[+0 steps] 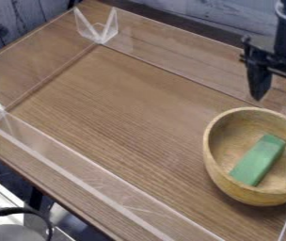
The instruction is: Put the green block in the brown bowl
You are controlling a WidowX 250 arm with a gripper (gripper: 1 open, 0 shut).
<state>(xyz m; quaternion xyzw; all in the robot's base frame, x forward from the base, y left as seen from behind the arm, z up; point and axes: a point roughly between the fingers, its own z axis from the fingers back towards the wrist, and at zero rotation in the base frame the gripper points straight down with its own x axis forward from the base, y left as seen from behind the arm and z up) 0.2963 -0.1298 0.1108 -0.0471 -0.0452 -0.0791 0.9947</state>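
The green block [259,160] lies slanted inside the brown bowl [214,149], which stands at the right side of the wooden table. My gripper [280,104] hangs pointing down just above and behind the bowl's far rim, at the frame's right edge. Its jaws are open and nothing is between them. The dark left finger [260,83] shows in full, while the right finger is partly cut off by the frame edge. The gripper touches neither the block nor the bowl.
Low clear plastic walls [57,151] fence the wooden tabletop [120,104], with a clear corner bracket [98,26] at the far back. A dark rounded object [10,224] sits below the table's front left edge.
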